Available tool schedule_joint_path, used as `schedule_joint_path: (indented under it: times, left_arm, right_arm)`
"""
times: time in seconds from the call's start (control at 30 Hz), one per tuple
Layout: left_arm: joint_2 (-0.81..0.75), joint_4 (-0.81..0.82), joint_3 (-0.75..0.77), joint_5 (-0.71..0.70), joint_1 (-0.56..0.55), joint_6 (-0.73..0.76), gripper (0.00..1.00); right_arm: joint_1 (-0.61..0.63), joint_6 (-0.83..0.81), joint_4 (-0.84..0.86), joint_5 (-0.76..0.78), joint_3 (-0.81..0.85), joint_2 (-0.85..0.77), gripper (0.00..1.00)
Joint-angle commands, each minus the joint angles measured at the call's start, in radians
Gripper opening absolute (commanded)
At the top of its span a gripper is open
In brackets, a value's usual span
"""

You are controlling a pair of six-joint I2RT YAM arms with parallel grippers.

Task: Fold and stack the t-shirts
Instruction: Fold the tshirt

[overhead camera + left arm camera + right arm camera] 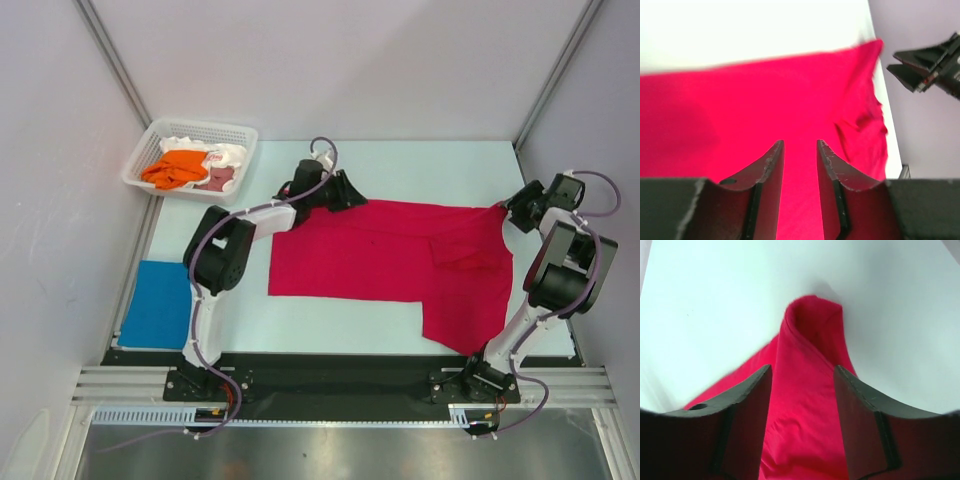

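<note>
Left gripper [800, 143]: we are hovering it, jaws parted, at 11 o'clock of the crimson t-shirt [380, 262].
Right gripper [802, 368]: jaws apart, straddling its 2 o'clock corner.

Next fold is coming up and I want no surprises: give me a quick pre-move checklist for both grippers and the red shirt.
1. Left gripper over far edge of red shirt, jaws apart: ok.
2. Right gripper astride the raised far-right corner, cloth actually pinched: cannot tell.
3. Shirt lying flat: not ok, right side folded over itself.
4. Blue shirt apart from the red one: ok.
5. Basket apart from it: ok.
</note>
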Motion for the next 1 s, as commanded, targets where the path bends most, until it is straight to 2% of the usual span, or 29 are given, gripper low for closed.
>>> schedule_joint_path:
  times: [0.0, 0.07, 0.1, 0.17, 0.27, 0.37, 0.5, 0.53, 0.6, 0.67, 0.87, 0.97]
  left_arm:
    - [0.020, -0.013, 0.039, 0.096, 0.009, 0.007, 0.36]
    - [0.031, -0.002, 0.042, 0.115, -0.022, -0.031, 0.39]
    - [0.036, 0.034, 0.038, 0.124, -0.043, -0.043, 0.40]
    - [0.065, 0.071, 0.047, 0.133, -0.120, -0.094, 0.45]
    - [0.106, 0.099, 0.087, 0.107, -0.217, -0.152, 0.45]
    - [0.122, 0.147, 0.098, 0.048, -0.293, -0.192, 0.42]
    - [0.140, 0.007, 0.188, -0.118, -0.400, -0.042, 0.40]
    - [0.145, -0.023, 0.211, -0.203, -0.419, 0.054, 0.41]
    - [0.168, -0.137, 0.285, -0.300, -0.462, 0.156, 0.41]
    - [0.189, -0.223, 0.360, -0.382, -0.476, 0.173, 0.40]
    - [0.278, -0.330, 0.498, -0.425, -0.481, 0.116, 0.35]
    - [0.325, -0.370, 0.570, -0.427, -0.482, 0.121, 0.40]
  right_arm:
    - [0.012, -0.017, -0.036, -0.008, 0.087, 0.042, 0.56]
    - [0.018, 0.014, -0.079, 0.028, 0.056, 0.005, 0.56]
    - [0.023, 0.026, -0.103, 0.097, 0.039, -0.016, 0.57]
    - [0.026, 0.050, -0.172, 0.146, -0.023, -0.095, 0.61]
    - [0.032, 0.066, -0.247, 0.191, -0.105, -0.205, 0.65]
    - [0.042, 0.038, -0.286, 0.165, -0.171, -0.312, 0.66]
    - [0.052, -0.006, -0.341, 0.183, -0.252, -0.450, 0.65]
    - [0.052, -0.012, -0.352, 0.180, -0.262, -0.473, 0.65]
    - [0.052, -0.017, -0.370, 0.176, -0.275, -0.526, 0.65]
    - [0.052, -0.023, -0.370, 0.161, -0.278, -0.550, 0.66]
    - [0.038, -0.044, -0.380, 0.159, -0.283, -0.558, 0.66]
    - [0.021, -0.049, -0.380, 0.147, -0.286, -0.570, 0.66]
